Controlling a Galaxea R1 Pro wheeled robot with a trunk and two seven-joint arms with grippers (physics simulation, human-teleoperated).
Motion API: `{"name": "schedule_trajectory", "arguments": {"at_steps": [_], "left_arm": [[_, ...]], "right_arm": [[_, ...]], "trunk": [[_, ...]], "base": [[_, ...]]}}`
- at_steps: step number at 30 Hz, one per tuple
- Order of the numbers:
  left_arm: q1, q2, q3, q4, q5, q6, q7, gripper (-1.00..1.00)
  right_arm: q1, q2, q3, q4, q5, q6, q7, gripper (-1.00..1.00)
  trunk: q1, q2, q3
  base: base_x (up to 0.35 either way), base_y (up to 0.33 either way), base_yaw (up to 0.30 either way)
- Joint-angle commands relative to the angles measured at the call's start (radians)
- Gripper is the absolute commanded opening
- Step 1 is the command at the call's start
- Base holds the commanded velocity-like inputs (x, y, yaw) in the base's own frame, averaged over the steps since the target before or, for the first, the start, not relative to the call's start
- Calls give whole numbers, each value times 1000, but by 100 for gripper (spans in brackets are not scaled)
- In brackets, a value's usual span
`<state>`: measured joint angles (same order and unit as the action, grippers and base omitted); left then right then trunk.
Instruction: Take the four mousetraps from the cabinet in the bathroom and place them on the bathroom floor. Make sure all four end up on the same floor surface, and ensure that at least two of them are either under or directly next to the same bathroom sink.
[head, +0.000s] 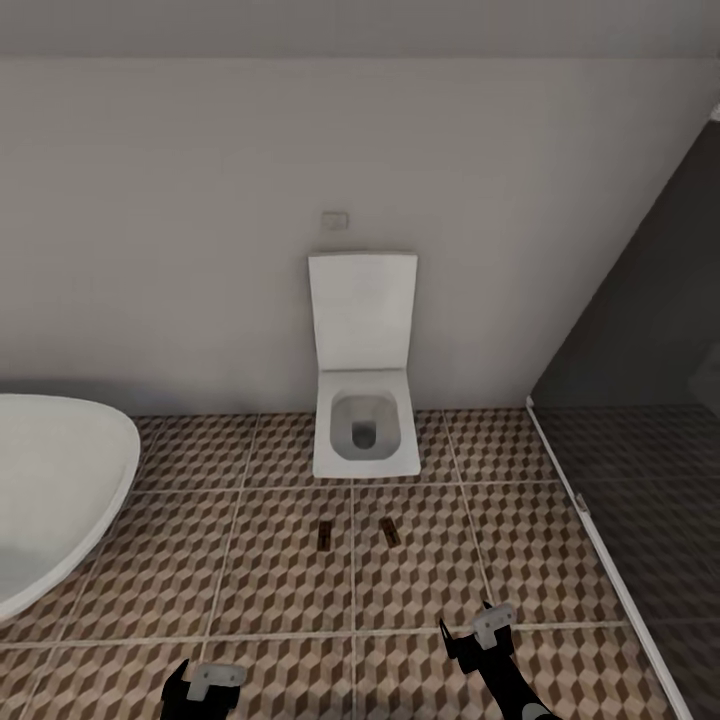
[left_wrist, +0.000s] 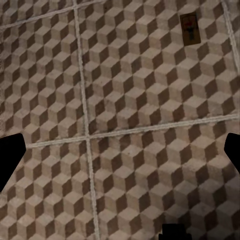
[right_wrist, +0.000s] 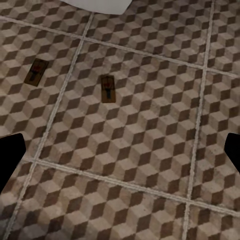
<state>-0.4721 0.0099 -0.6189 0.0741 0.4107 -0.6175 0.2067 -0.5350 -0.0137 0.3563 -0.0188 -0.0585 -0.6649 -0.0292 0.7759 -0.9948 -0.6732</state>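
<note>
Brown wooden mousetraps (head: 325, 536) (head: 390, 531) are seen lying on cube-patterned floor tiles (head: 250, 580) before a white toilet (head: 365, 435), long axes pointing away; right gripper (head: 478, 632), farther forward, and left gripper (head: 205, 690) are held apart, empty.

The floor (head: 280, 590), cube-patterned tiles with pale grout, carries two mousetraps lying flat near the middle of the head view: one (head: 324, 537) at 9 o'clock of the other (head: 390, 531), a grout line between them. Toilet (head: 366, 440) stands at their 12 o'clock, tub (head: 50, 490) at 9.
</note>
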Motion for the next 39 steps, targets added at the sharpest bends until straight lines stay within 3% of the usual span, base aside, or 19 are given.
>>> {"name": "schedule_trajectory", "arguments": {"at_steps": [1,39], "left_arm": [[-1,-1,-9,3,4,-4,3,100],[-1,-2,-9,3,4,-4,3,100]], "right_arm": [[0,0,9,0,-6,-2,-3,100],[0,0,9,0,-6,-4,-3,100]], "trunk": [[-4,7,4],[-150,273,183]], "base": [[0,0,0],[0,0,0]]}}
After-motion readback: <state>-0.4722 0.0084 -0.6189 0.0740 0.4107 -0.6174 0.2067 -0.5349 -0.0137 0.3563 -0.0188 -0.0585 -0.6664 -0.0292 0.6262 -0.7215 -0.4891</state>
